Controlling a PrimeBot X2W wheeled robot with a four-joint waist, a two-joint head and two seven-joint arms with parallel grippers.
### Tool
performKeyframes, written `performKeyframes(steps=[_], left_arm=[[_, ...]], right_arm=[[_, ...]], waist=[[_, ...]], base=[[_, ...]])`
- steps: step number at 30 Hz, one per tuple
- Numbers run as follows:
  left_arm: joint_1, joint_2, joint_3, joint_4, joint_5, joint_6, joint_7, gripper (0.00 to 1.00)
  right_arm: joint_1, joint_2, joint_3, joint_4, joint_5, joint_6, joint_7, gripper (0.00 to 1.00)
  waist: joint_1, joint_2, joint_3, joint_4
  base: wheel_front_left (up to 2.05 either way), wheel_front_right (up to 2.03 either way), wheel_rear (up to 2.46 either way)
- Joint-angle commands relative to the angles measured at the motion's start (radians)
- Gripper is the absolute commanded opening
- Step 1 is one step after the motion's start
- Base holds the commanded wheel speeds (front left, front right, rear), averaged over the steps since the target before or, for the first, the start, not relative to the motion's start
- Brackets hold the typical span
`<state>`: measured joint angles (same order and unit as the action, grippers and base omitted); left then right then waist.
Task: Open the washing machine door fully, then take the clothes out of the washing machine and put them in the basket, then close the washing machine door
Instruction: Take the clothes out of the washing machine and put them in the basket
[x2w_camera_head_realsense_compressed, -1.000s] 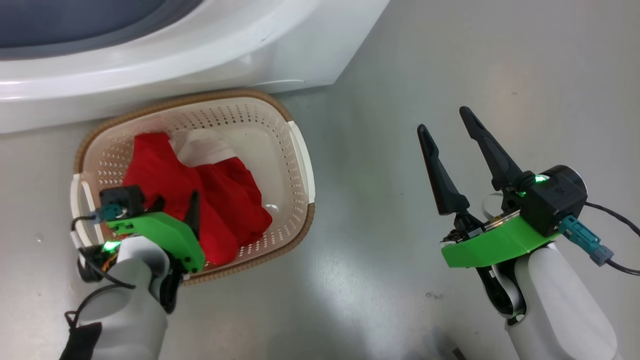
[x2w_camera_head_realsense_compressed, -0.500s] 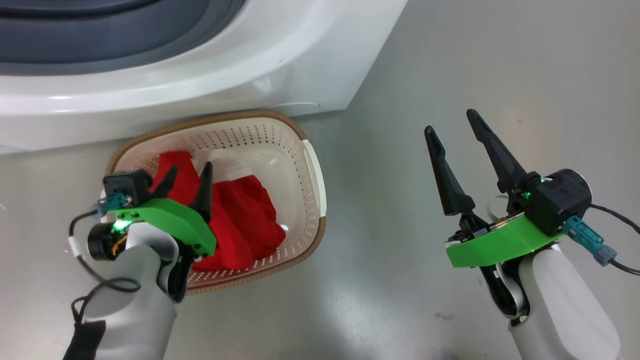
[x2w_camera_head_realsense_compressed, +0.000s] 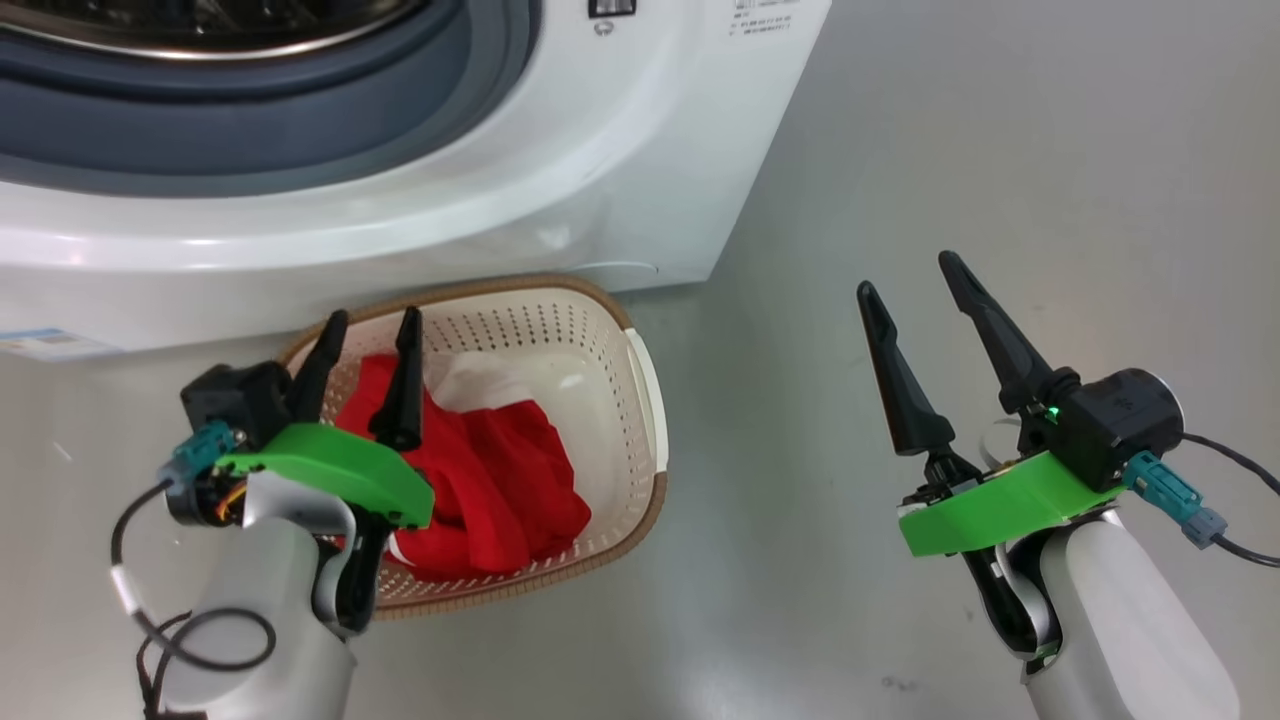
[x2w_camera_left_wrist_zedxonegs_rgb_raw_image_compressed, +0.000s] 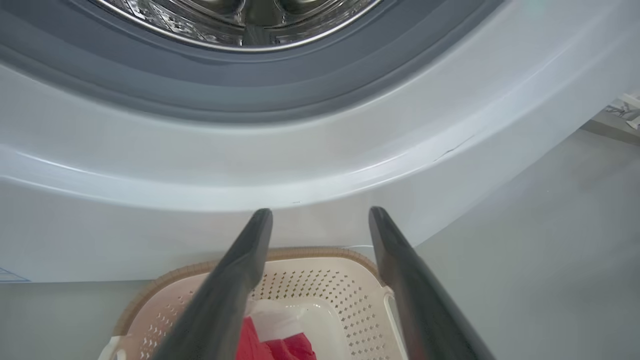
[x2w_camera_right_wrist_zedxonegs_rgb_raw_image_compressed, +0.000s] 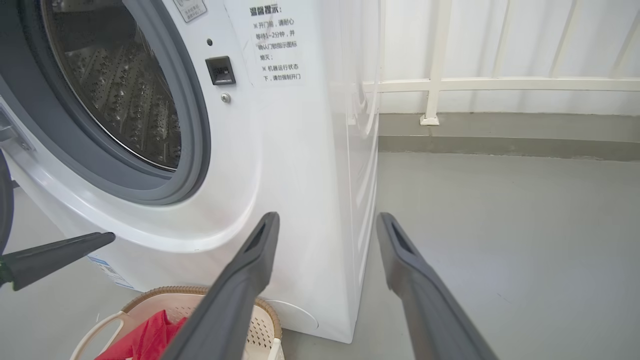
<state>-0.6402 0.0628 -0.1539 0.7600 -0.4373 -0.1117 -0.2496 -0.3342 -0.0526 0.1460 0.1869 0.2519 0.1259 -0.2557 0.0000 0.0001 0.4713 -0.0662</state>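
The cream basket (x2w_camera_head_realsense_compressed: 648, 400) sits on the floor against the washing machine (x2w_camera_head_realsense_compressed: 600, 180) and holds the red clothes (x2w_camera_head_realsense_compressed: 510, 480). My left gripper (x2w_camera_head_realsense_compressed: 372, 320) hovers above the basket's near-left side, open and empty, fingers pointing at the machine's front. In the left wrist view, the left gripper (x2w_camera_left_wrist_zedxonegs_rgb_raw_image_compressed: 320, 215) frames the basket (x2w_camera_left_wrist_zedxonegs_rgb_raw_image_compressed: 310, 285) and a bit of red clothes (x2w_camera_left_wrist_zedxonegs_rgb_raw_image_compressed: 280, 347). My right gripper (x2w_camera_head_realsense_compressed: 905, 275) is open and empty over bare floor to the right. The drum (x2w_camera_right_wrist_zedxonegs_rgb_raw_image_compressed: 125, 100) stands uncovered. A dark curved sliver (x2w_camera_right_wrist_zedxonegs_rgb_raw_image_compressed: 4, 200) at the edge may be the washing machine door.
Grey floor (x2w_camera_head_realsense_compressed: 1000, 150) stretches to the right of the machine. A white railing (x2w_camera_right_wrist_zedxonegs_rgb_raw_image_compressed: 500, 82) and a low kerb run along the back. A blue sticker (x2w_camera_head_realsense_compressed: 50, 345) marks the machine's lower front. A cable trails from my right wrist (x2w_camera_head_realsense_compressed: 1230, 540).
The head camera has tilted up, showing more of the machine. My left gripper has lifted out of the basket, open, with the clothes left lying inside. The right arm has barely moved.
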Motion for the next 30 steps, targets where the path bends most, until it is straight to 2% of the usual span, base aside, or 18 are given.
performKeyframes(steps=[1, 12, 30], left_arm=[[0.036, 0.02, 0.04, -0.049, 0.018, 0.011, -0.012, 1.0], [0.155, -0.003, 0.145, -0.301, 0.109, 0.029, -0.012, 1.0], [0.332, -0.012, 0.212, -0.528, 0.193, 0.035, -0.012, 1.0]], right_arm=[[0.021, 0.002, 0.017, -0.017, -0.002, 0.005, -0.006, 1.0], [0.02, 0.002, -0.021, -0.002, -0.031, 0.005, -0.006, 1.0], [0.056, 0.002, -0.1, -0.012, -0.084, 0.005, -0.006, 1.0]], waist=[[0.0, -0.0001, -0.03, 0.006], [0.0, -0.0001, -0.115, 0.029], [0.0, -0.0001, -0.266, 0.035]], base=[[0.0, 0.0, 0.0], [0.0, 0.0, 0.0], [0.0, 0.0, 0.0]])
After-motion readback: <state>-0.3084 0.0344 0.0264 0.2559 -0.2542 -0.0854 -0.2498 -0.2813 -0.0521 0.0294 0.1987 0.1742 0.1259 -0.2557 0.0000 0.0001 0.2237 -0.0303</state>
